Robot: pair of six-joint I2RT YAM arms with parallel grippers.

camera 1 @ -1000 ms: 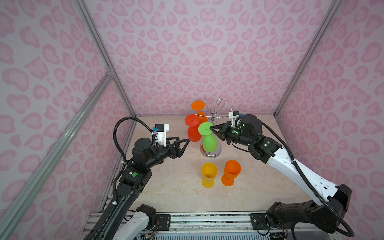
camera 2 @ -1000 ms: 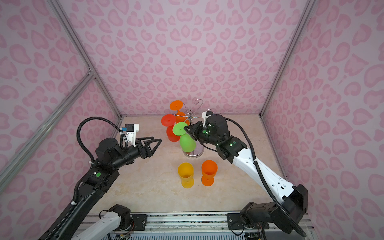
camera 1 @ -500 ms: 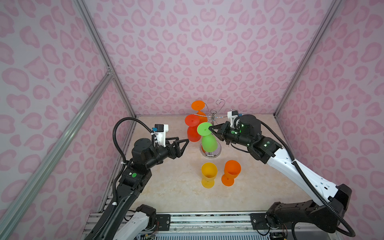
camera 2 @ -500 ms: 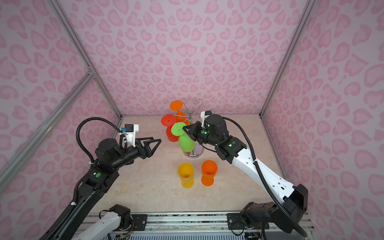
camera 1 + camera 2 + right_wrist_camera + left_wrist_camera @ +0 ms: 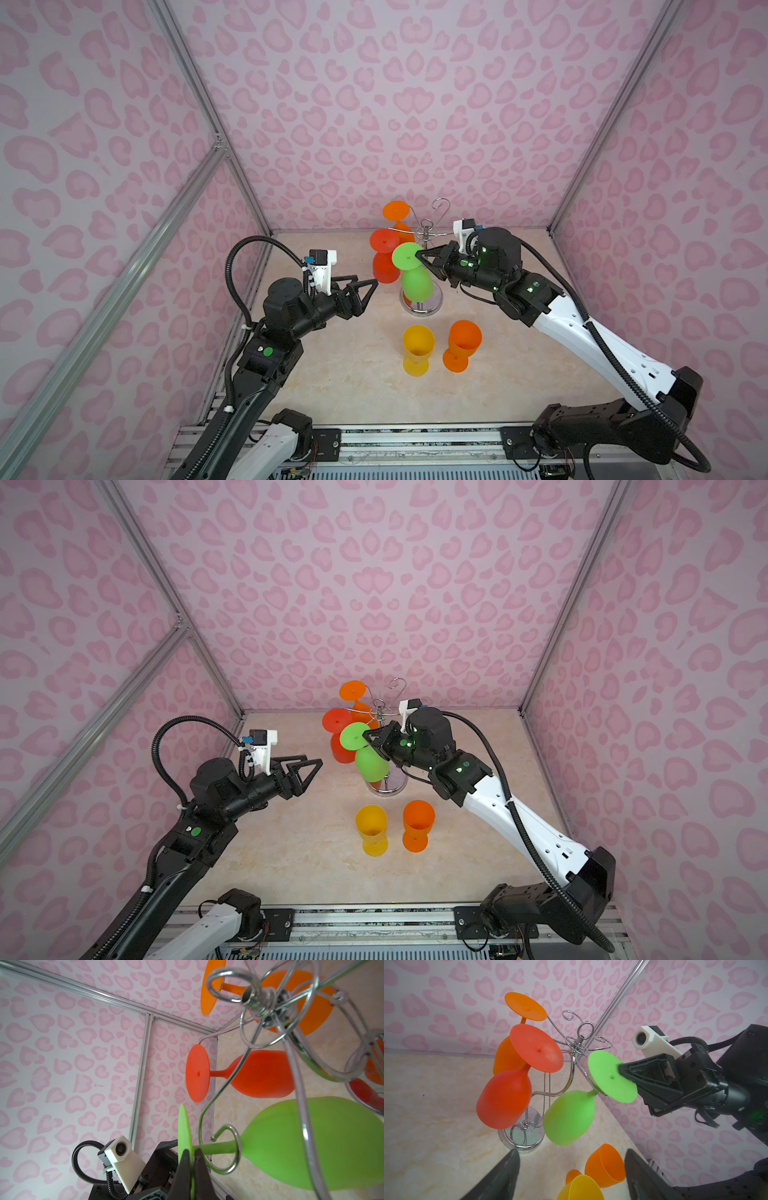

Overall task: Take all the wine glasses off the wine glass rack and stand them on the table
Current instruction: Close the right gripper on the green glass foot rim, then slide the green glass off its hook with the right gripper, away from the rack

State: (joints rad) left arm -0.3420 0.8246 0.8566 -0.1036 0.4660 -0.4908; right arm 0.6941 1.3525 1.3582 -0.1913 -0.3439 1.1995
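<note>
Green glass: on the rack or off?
On. The green glass hangs bowl-down, stem through the rack hook loop; right gripper is shut on its foot.

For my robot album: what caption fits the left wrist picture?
Right end effector pinches the green glass hanging on the rack.

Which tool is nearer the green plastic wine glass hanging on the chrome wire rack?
Right. The right tool is shut on the foot rim of the green plastic wine glass; the left tool hangs open, apart, on its other side.
</note>
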